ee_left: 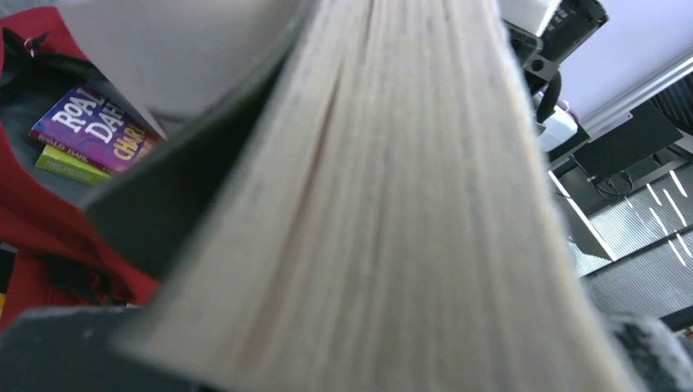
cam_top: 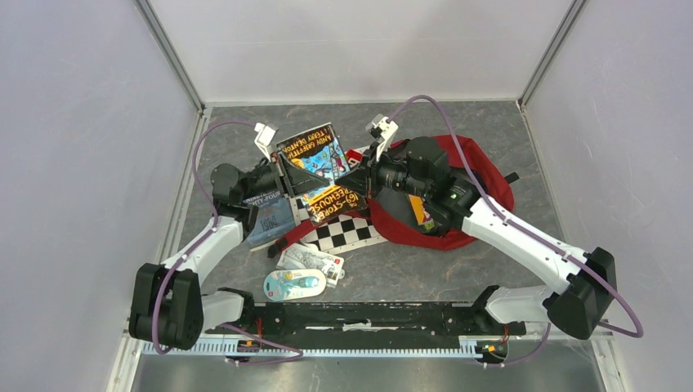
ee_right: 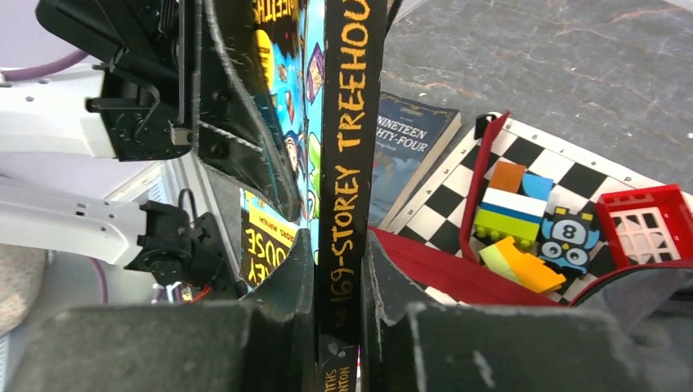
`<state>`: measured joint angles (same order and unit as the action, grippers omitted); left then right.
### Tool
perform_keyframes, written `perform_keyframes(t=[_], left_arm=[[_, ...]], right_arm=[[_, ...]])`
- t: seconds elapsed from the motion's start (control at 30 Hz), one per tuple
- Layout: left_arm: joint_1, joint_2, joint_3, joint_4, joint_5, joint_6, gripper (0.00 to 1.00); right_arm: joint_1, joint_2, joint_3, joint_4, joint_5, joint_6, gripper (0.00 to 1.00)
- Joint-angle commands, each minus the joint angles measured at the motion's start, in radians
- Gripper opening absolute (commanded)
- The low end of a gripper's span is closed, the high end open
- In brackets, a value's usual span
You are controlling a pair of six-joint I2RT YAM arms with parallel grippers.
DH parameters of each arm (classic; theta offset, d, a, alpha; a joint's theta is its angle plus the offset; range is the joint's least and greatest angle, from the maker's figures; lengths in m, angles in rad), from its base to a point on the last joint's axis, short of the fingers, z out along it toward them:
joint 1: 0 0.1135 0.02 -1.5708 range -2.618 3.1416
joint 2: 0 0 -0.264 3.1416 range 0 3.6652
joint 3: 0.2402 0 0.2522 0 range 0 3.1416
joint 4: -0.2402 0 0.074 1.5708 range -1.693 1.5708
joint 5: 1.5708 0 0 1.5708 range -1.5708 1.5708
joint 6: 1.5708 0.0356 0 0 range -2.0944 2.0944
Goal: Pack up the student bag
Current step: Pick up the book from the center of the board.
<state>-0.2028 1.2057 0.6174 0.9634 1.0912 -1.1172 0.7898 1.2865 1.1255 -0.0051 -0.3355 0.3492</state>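
My right gripper [ee_right: 339, 318] is pinched nearly closed on the spine of the book [ee_right: 343, 163], one finger on either side of the yellow title; my left gripper [cam_top: 284, 173] is open a little wider on the same book from its opposite edge, so the two of us hold it between us.

The top view shows both my arms meeting at the book; it also shows the bag [cam_top: 490, 175] lying under and behind my right gripper, red cloth spread on the table [cam_top: 425, 269], and two packets [cam_top: 296, 284] well back from my left gripper, toward my bases.

My left camera is almost filled by the book's page edge; off to the left of my left gripper it looks into the bag's open mouth, where a purple Dahl book [ee_left: 91, 131] lies on a green book [ee_left: 69, 166] against the grey lining; no other view reaches those.

My right camera shows the spine in my grip and my left fingers [ee_right: 237, 131] lying on the cover; beyond, to the right of my right gripper, are a blue book [ee_right: 413, 139], a chequered board [ee_right: 564, 167] and coloured bricks [ee_right: 511, 216] with an owl block [ee_right: 564, 238]; whether the bricks sit on the board or in a case I cannot tell.
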Motion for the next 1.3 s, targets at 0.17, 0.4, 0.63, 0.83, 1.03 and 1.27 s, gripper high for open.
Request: perform_keyframes(t=[0.17,0.4,0.63,0.83,1.03,1.27], left_arm=[[-0.004,-0.086,-0.021,0.110,-0.088,-0.027,1.00],[-0.006,-0.205,-0.057,-0.084,-0.152,0.091,1.00],[-0.019,-0.273,-0.051,-0.061,-0.137,0.007,1.00],[-0.021,-0.289,-0.087,-0.138,-0.123,0.033,1.00],[-0.023,-0.331,-0.102,-0.045,-0.116,-0.052,0.91],[-0.023,-0.423,-0.147,-0.092,-0.164,-0.055,0.63]], right_arm=[[0.006,-0.103,0.043,0.035,-0.022,0.000,0.00],[0.007,-0.130,0.056,0.103,-0.135,0.078,0.00],[0.007,-0.139,0.061,0.188,-0.210,0.162,0.00],[0.011,-0.145,0.057,0.240,-0.238,0.198,0.00],[0.011,-0.124,0.069,0.168,-0.180,0.146,0.00],[0.012,-0.120,0.069,0.056,-0.057,0.080,0.00]])
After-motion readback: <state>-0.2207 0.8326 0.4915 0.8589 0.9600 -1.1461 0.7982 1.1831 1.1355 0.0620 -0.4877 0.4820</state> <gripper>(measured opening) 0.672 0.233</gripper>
